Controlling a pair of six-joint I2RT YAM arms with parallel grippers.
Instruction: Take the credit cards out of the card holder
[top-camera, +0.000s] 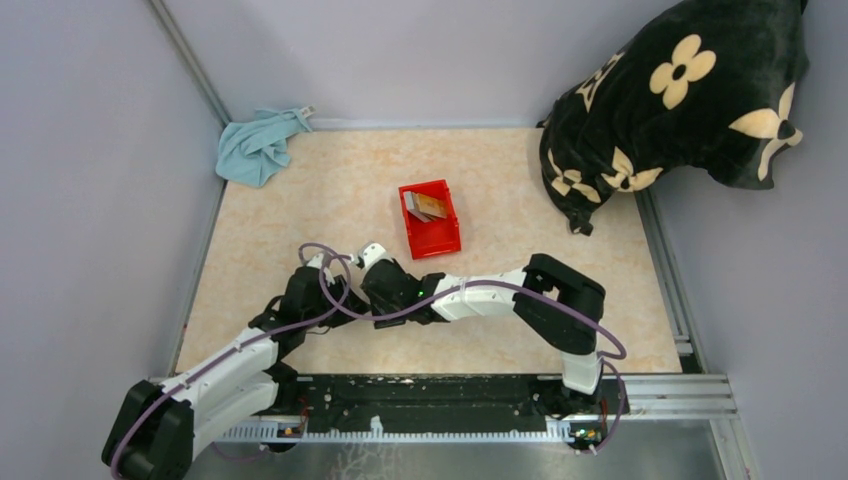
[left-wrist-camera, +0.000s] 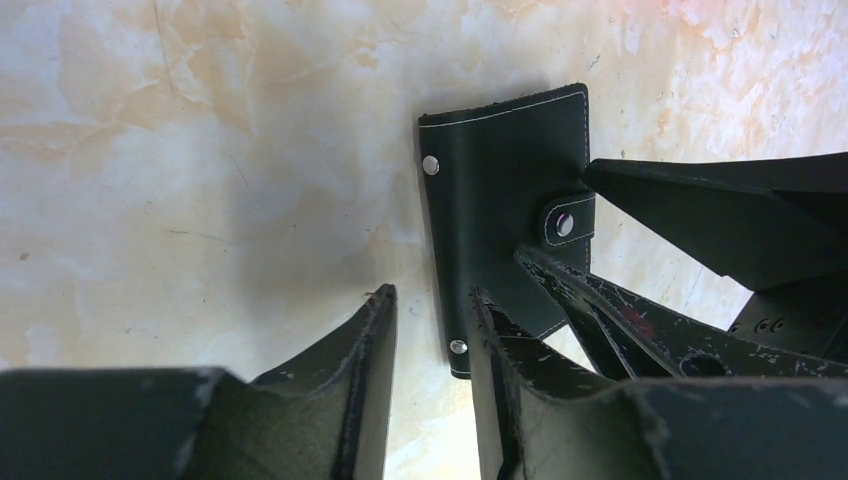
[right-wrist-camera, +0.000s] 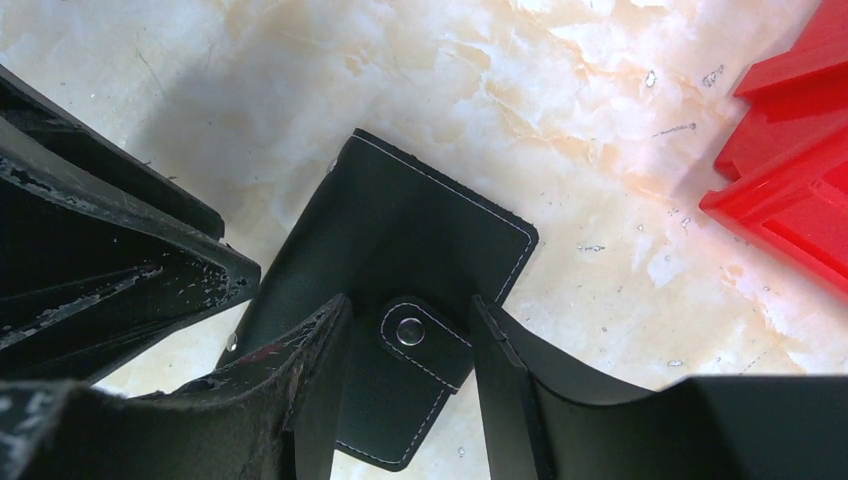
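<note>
Jaws of the left gripper (left-wrist-camera: 432, 296) are held apart: one finger is set over bare table (left-wrist-camera: 200, 200), the other over the edge of the card holder (left-wrist-camera: 500, 190). Jaws of the right gripper (right-wrist-camera: 410, 300) are likewise spread, straddling the snap tab (right-wrist-camera: 420, 335); no clamping is seen. A red bin (top-camera: 431, 243) is noted just beyond the right jaws. The card holder is laid flat, folded shut, black side up, beneath both pairs of jaws. Tan and grey credit cards (top-camera: 424, 206) are stacked in the bin's far end.
</note>
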